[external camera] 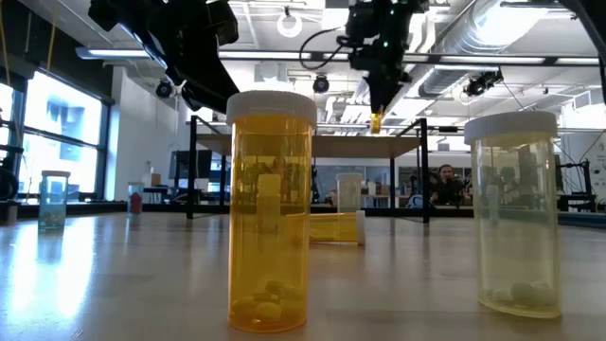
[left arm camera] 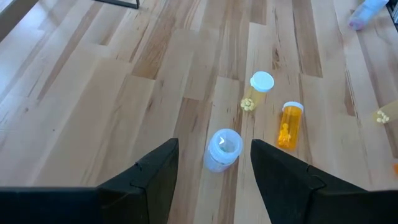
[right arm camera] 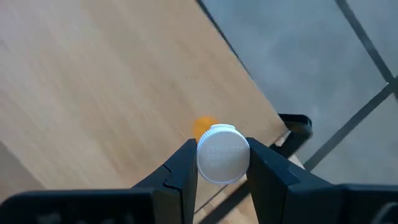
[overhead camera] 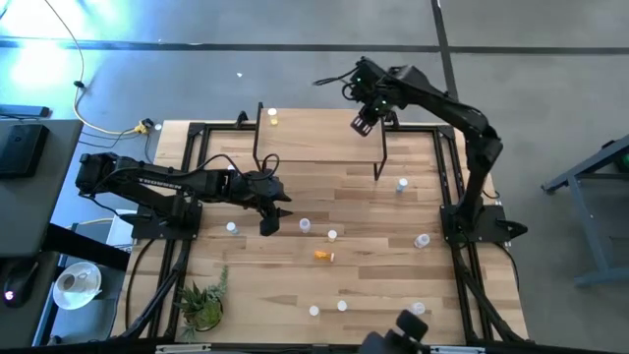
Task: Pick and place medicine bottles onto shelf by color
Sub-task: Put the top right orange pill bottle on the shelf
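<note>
A: Right gripper (right arm camera: 222, 163) is clamped on an orange bottle (right arm camera: 222, 152), fingers either side just under its white cap; it hangs above the shelf (overhead camera: 324, 133), near the right end; a yellowish bottle (overhead camera: 272, 119) stands on the shelf's far left corner.

B: Left gripper (left arm camera: 214, 168)?

A: Well above the table (overhead camera: 373, 285), left of centre; jaws apart, nothing between them; a bluish bottle (left arm camera: 222, 150) stands upright just ahead of the gap; beyond it a pale yellow bottle (left arm camera: 256, 90) stands upright and another orange bottle (left arm camera: 289, 125) lies on its side.

B: Handling notes?

A: Judged light; rigid thin plastic, a few pills loose at the bottom; smooth round wall, so likely slippery and prone to roll once tipped; the bottles in the low view look tall for their base, so a nudge could topple them.

B: Where to grip?

A: Across the body just below the cap, where the ridge gives a stop; squarely, jaws level; set down vertical, let go only when the base is flat on the board.
</note>
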Robot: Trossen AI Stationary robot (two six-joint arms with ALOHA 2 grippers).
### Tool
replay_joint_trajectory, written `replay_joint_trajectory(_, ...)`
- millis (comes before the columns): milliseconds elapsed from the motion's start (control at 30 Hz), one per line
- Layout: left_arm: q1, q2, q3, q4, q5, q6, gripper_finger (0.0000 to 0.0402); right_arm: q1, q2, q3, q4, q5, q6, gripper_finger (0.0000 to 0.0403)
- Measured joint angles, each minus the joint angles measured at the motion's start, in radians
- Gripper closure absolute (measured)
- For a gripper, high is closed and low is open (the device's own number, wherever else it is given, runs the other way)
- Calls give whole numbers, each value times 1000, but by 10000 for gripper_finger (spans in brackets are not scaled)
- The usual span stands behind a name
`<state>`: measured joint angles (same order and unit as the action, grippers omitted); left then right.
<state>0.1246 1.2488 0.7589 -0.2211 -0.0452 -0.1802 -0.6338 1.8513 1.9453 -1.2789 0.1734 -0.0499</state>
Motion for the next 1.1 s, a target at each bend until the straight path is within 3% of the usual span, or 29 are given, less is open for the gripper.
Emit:
replay_joint_trajectory(900, 0, 0, 0, 0, -3, 8, 211, 0, 59, -3, -48, -21, -11, 304)
replay_joint_trajectory(1100, 0, 0, 0, 0, -3, 8, 211, 0, 59, -3, -48, -22, -11, 284)
